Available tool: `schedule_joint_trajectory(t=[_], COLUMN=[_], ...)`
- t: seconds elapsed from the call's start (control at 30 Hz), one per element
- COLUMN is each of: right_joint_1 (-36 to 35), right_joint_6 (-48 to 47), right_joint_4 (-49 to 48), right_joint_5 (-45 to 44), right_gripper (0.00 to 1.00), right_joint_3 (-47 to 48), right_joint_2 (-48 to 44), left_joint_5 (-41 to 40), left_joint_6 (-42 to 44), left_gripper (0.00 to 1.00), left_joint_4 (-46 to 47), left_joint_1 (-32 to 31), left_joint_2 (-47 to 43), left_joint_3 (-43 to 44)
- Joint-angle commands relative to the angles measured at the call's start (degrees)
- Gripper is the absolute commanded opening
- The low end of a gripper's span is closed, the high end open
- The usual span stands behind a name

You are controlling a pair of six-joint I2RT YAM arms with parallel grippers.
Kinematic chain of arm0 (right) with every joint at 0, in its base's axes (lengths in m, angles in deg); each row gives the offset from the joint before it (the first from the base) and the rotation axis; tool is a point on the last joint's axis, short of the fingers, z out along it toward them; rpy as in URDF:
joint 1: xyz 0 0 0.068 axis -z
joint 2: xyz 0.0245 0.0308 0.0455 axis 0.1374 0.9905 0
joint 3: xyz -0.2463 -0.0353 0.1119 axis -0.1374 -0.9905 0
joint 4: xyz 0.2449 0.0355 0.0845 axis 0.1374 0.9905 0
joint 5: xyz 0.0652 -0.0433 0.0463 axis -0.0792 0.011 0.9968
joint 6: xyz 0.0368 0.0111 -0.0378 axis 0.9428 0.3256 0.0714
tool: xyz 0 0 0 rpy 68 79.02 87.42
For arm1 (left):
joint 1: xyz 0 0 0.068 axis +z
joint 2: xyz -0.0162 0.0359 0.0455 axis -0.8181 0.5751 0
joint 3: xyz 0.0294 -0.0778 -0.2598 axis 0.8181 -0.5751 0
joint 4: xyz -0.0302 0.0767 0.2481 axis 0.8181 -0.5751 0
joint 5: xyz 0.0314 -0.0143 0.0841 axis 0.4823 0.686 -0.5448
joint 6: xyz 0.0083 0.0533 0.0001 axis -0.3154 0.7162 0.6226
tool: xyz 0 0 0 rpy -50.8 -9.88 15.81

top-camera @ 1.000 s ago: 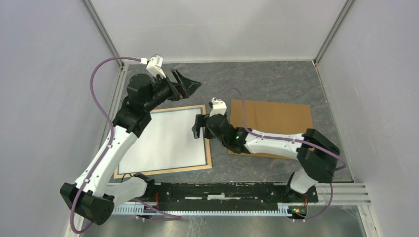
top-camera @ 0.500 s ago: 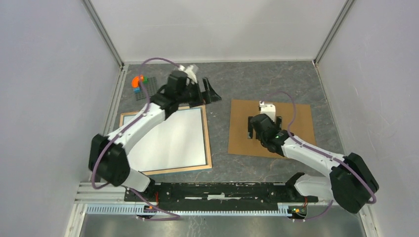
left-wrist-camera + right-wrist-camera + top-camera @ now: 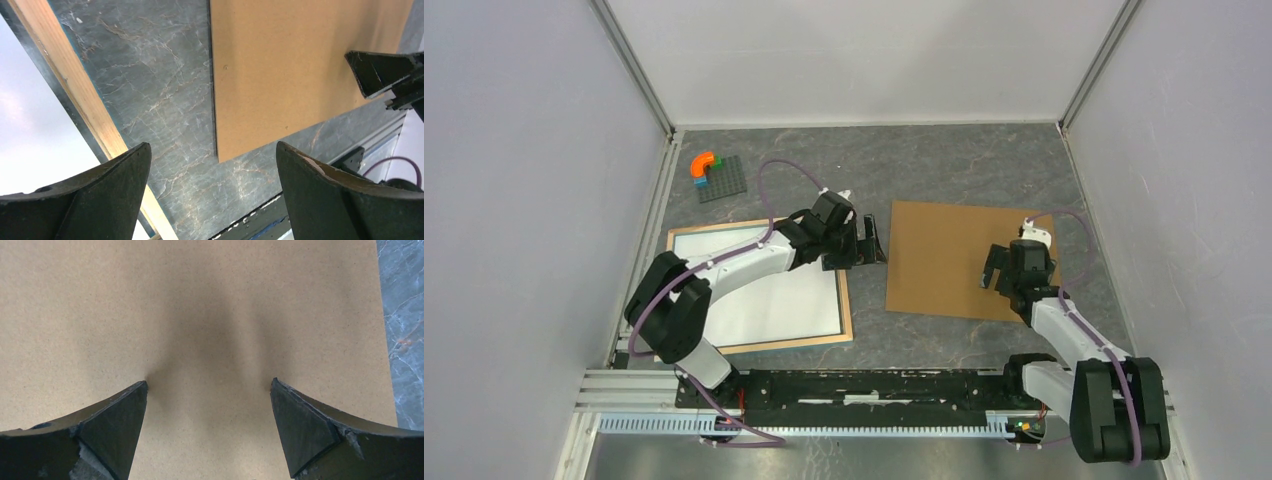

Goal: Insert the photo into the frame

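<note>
the photo [image 3: 764, 285], taken to be the white sheet with its print hidden, is seen lying inside the frame [image 3: 847, 310] at the left. the left gripper [image 3: 213, 145] and the right gripper [image 3: 209, 381] are held apart and empty, the right one over the backing board [image 3: 944, 260]. next, probably the board's edge must be gripped.

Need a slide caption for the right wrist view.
Open right gripper poised tips-down close over the brown board, grey table at the right edge.
</note>
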Motion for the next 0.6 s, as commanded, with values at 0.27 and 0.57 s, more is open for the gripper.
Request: schedule_joint_trajectory(t=[0.27,0.57], right_joint_1=[9.42,9.48], right_joint_6=[-1.29,-0.51], right_joint_4=[-11.67,-12.05], right_joint_5=[18.96,21.2], right_gripper=[0.97,0.96], right_joint_3=[-7.89,-9.09], right_joint_2=[5.59,3.56], left_joint_5=[0.55,13.59], left_joint_6=[-16.26,-18.99], left_gripper=[1.0,1.0], left_joint_4=[15.91,23.49], left_joint_1=[-1.86,-3.53], left_joint_2=[0.61,11.17], left_joint_3=[-10.85,-7.48])
